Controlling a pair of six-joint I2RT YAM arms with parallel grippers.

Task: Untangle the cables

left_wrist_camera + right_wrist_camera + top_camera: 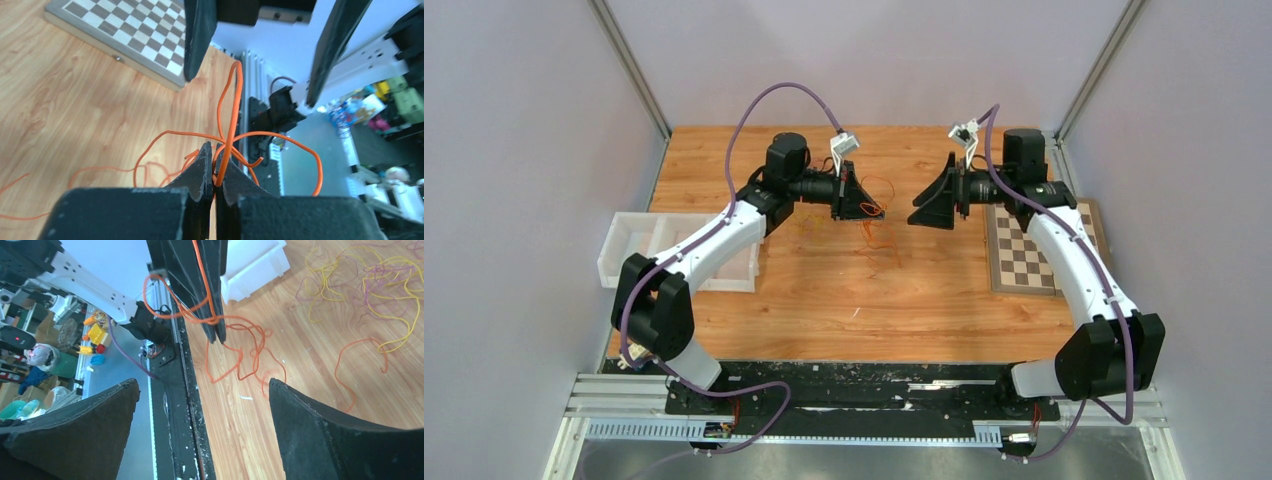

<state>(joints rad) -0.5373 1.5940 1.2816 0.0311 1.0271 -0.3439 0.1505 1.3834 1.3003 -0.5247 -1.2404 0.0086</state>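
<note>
Cables [872,228] sit just past the middle of the worktop [874,300], toward 12 o'clock in the top view. The left end effector [214,150] is pressed together, pinching an orange cable [227,135] whose loops rise above its fingertips and trail down to the wood. The right end effector [202,385] faces it from 3 o'clock, spread wide and gripping nothing. Yellow cables [395,295] and pink cables [367,287] lie mixed on the wood, a lone orange strand [350,360] beside them. A chessboard [1024,255] lies at 3 o'clock and a white tray [639,245] at 9.
</note>
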